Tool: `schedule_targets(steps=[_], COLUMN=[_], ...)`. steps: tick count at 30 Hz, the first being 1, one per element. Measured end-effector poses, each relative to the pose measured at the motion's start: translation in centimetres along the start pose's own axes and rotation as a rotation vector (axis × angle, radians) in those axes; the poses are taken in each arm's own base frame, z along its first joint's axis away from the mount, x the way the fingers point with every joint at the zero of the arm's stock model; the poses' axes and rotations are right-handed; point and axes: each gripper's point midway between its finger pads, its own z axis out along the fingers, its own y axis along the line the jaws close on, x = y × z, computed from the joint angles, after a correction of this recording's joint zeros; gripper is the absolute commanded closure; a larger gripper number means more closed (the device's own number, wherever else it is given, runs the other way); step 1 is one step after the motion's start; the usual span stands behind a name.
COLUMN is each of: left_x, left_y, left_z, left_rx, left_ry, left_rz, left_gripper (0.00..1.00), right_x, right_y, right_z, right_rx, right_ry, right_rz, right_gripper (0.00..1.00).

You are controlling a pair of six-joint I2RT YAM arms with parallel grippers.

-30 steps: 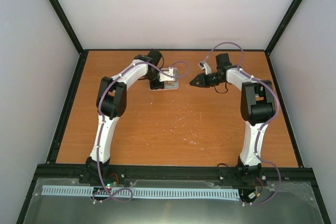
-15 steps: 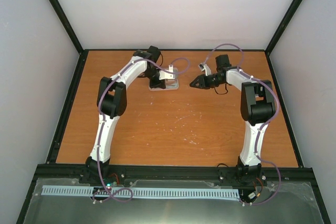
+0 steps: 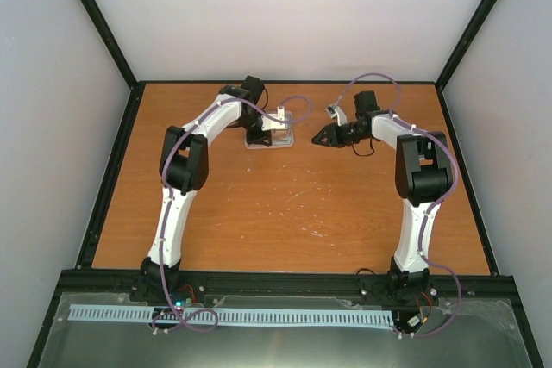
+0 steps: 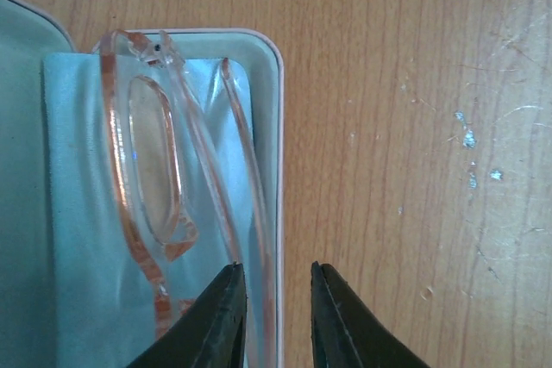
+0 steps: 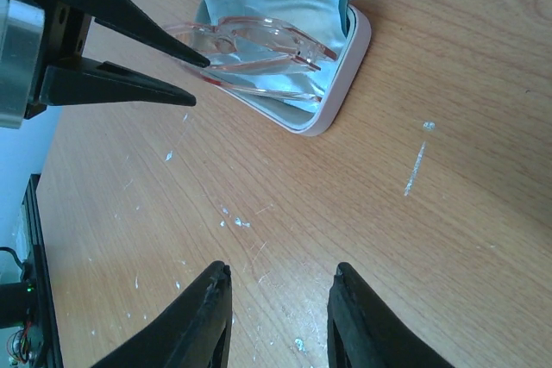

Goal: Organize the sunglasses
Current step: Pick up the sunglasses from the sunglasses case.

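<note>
The sunglasses [image 4: 177, 180], with a thin amber frame and folded arms, lie on a light blue cloth [image 4: 78, 213] inside the open pale case [image 4: 279, 127]. My left gripper [image 4: 274, 269] is open. Its jaws straddle the case's rim and one arm of the glasses. In the right wrist view the left gripper [image 5: 200, 81] reaches the glasses [image 5: 259, 40] from the left, one tip at the frame. My right gripper [image 5: 280, 269] is open and empty over bare wood, apart from the case [image 5: 338, 96]. From above, the case [image 3: 274, 140] sits at mid-back, with the right gripper [image 3: 317, 136] to its right.
The wooden table [image 3: 285, 204] has white scratches and specks. Black frame rails edge it, with white walls behind and at the sides. The case lid [image 4: 26, 32] stands open at the left of the left wrist view.
The left gripper has shifted slightly over the case. The right arm has hardly moved.
</note>
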Motion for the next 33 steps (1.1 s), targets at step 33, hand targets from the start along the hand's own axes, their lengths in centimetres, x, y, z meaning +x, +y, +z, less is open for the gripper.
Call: schedule_targets(steps=[33], left_x=[-0.3], left_y=[-0.2], left_z=[-0.7], left_rx=[0.015], left_ry=[0.007], left_rz=[0.016], left_gripper=[0.99], right_x=[0.4], right_y=[-0.6], right_z=[-0.2], right_rx=[-0.002], right_ry=[-0.006], right_rz=[0.015], right_gripper=[0.70])
